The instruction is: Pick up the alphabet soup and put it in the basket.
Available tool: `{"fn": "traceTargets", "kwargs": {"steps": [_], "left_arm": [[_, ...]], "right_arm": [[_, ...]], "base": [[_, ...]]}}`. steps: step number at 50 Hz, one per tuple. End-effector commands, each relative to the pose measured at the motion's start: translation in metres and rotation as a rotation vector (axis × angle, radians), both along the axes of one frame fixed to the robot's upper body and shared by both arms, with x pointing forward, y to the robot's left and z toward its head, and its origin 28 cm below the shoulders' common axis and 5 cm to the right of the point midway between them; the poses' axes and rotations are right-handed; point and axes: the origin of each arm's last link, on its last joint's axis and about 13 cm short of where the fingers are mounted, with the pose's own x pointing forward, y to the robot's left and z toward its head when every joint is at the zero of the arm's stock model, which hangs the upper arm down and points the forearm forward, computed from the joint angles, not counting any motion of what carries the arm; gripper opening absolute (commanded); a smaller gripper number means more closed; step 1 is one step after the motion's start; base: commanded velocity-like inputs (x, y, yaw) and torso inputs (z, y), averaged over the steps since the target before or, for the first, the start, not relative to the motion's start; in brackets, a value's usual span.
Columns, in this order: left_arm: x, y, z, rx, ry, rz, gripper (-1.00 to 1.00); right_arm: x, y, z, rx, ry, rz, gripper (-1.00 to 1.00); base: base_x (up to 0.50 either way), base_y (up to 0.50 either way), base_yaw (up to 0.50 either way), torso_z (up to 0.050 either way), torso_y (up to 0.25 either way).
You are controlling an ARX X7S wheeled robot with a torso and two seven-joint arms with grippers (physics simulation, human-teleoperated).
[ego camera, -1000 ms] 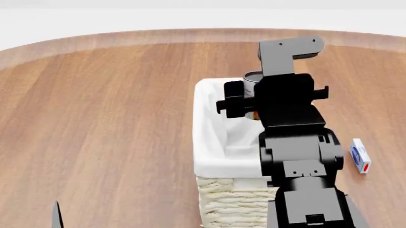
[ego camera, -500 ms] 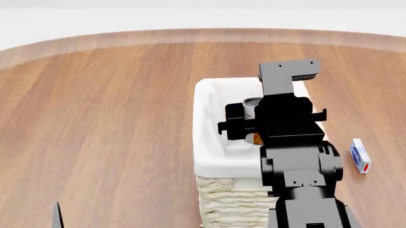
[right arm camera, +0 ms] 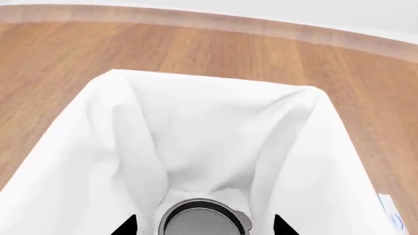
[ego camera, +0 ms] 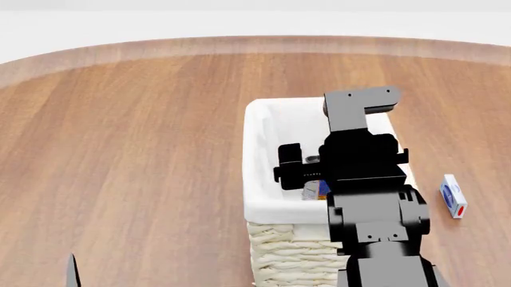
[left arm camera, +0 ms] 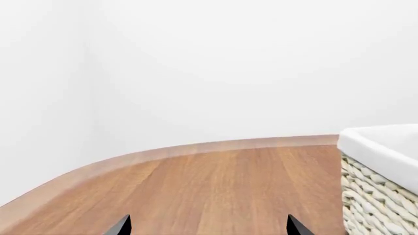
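Released: right tool (ego camera: 307,173) open, soup can (right arm camera: 199,220) inside basket (ego camera: 259,155).
Left tool (left arm camera: 207,229): spread, empty, beside basket.

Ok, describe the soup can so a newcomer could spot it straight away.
Find the cream wicker basket with white lining on the wooden table. The alphabet soup sits between the right gripper fingers inside it: a small blue-labelled can, unlike the flat box outside.
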Motion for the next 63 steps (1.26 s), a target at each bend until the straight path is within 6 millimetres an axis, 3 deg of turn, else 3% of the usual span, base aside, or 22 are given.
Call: {"fn": "traceTargets", "kwargs": {"steps": [1, 12, 16, 20, 37, 39, 40, 42, 44, 50, 63], "left_arm": [[0.000, 0.000, 0.000, -0.001, 0.000, 0.000, 1.00], [0.000, 0.000, 0.000, 0.001, 0.001, 0.001, 1.00], [0.000, 0.000, 0.000, 0.001, 0.001, 0.000, 1.00], [0.000, 0.000, 0.000, 0.001, 0.001, 0.002, 1.00], [0.001, 0.000, 0.000, 0.001, 0.001, 0.000, 1.00], [0.001, 0.000, 0.000, 0.002, 0.000, 0.001, 1.00], [0.001, 0.000, 0.000, 0.002, 0.000, 0.001, 1.00], [0.001, 0.000, 0.000, 0.002, 0.000, 0.001, 1.00], [0.000, 0.000, 0.001, 0.002, -0.001, 0.001, 1.00], [0.000, 0.000, 0.001, 0.005, -0.002, -0.001, 1.00], [-0.001, -0.001, 0.003, 0.002, -0.004, -0.005, 1.00]], "right_arm": [[0.001, 0.000, 0.002, -0.007, -0.010, 0.009, 1.00], [0.002, 0.000, 0.005, -0.001, -0.036, 0.019, 1.00], [0.012, 0.000, 0.018, 0.046, -0.265, -0.033, 1.00], [0.016, 0.001, 0.029, 0.096, -0.379, -0.052, 1.00], [0.021, 0.002, 0.057, 0.129, -0.562, -0.043, 1.00], [0.013, 0.002, 0.061, 0.151, -0.579, -0.043, 1.00], [0.004, 0.001, 0.053, 0.125, -0.540, -0.053, 1.00], [-0.013, 0.001, 0.073, 0.151, -0.617, -0.042, 1.00], [-0.032, 0.000, 0.079, 0.150, -0.651, -0.034, 1.00], [-0.065, -0.004, 0.094, 0.105, -0.751, -0.029, 1.00], [-0.142, -0.009, 0.099, 0.101, -0.873, -0.009, 1.00]], "base": [[0.00, 0.00, 0.00, 0.000, 0.000], [0.00, 0.00, 0.00, 0.000, 0.000], [0.00, 0.00, 0.00, 0.000, 0.000], [0.00, 0.00, 0.00, 0.000, 0.000], [0.00, 0.00, 0.00, 0.000, 0.000], [0.00, 0.00, 0.00, 0.000, 0.000], [0.00, 0.00, 0.00, 0.000, 0.000], [0.00, 0.00, 0.00, 0.000, 0.000], [0.00, 0.00, 0.00, 0.000, 0.000], [0.00, 0.00, 0.00, 0.000, 0.000], [0.00, 0.00, 0.00, 0.000, 0.000]]}}
